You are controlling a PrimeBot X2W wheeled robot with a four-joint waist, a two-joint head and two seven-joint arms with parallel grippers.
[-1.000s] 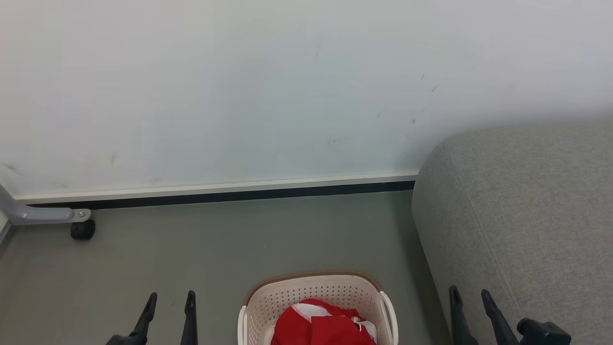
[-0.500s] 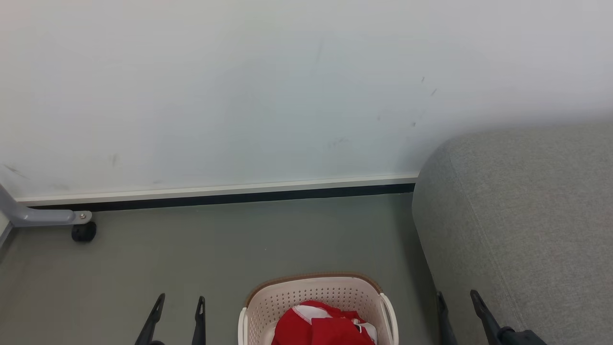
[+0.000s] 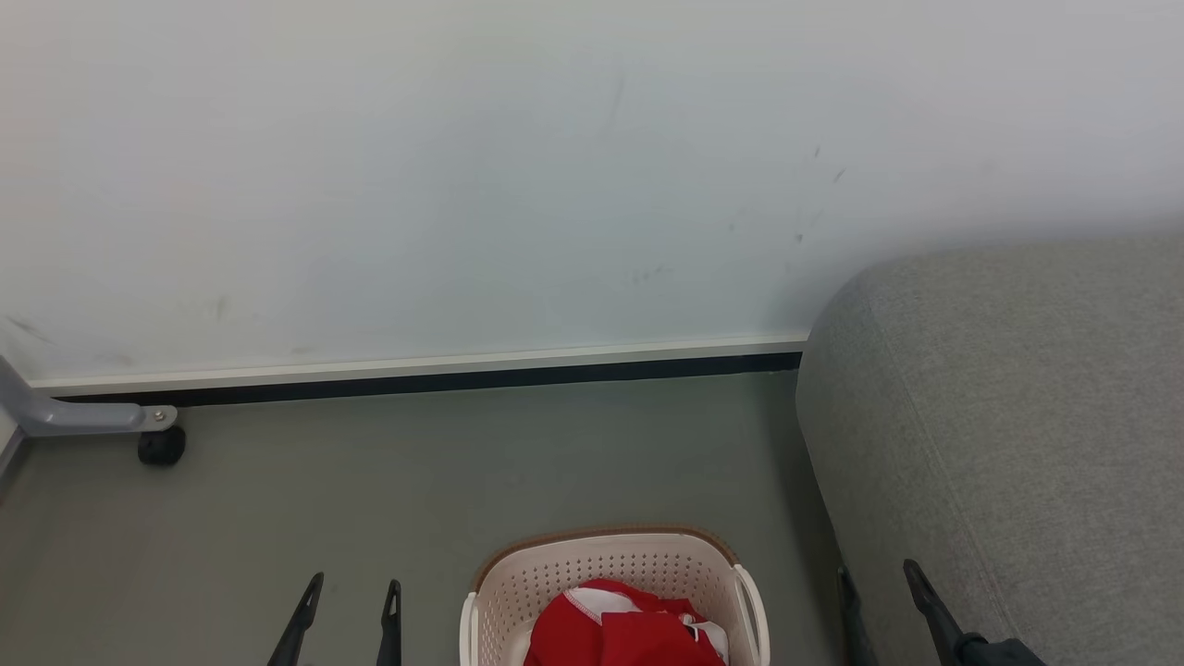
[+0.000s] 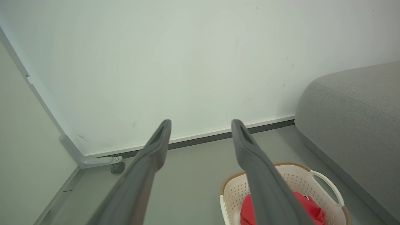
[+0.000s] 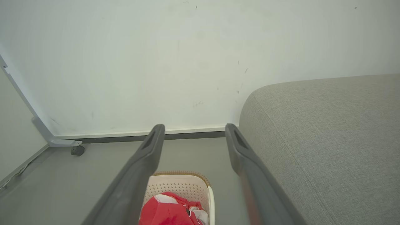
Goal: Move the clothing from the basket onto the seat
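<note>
The clothing (image 3: 624,629) lies bunched in the basket (image 3: 601,560), red cloth with white trim heaped below the rim. None of it is on the seat (image 3: 1017,416). The basket stands on the floor (image 3: 416,481) just beside the seat's rounded end; whether the two touch I cannot tell.

The left gripper (image 3: 356,581) hovers to the left of the basket, its fingers spread wide with nothing between them. The right gripper (image 3: 876,569) hovers to the basket's right, in front of the seat's side, equally spread and empty. In both wrist views floor and wall show between the fingers, and the basket sits low in each view.

By my reading the task is at its very start: both arms are poised and the first reach into the basket has not begun.

The next move calls for one gripper to swing in over the basket's mouth, come down between its walls and pinch a thick fold of the top garment. The left gripper looks the handier. The lift must clear the rim before the cloth is carried across. The two garments may well come up tangled, and a shallow pinch could slip off.
</note>
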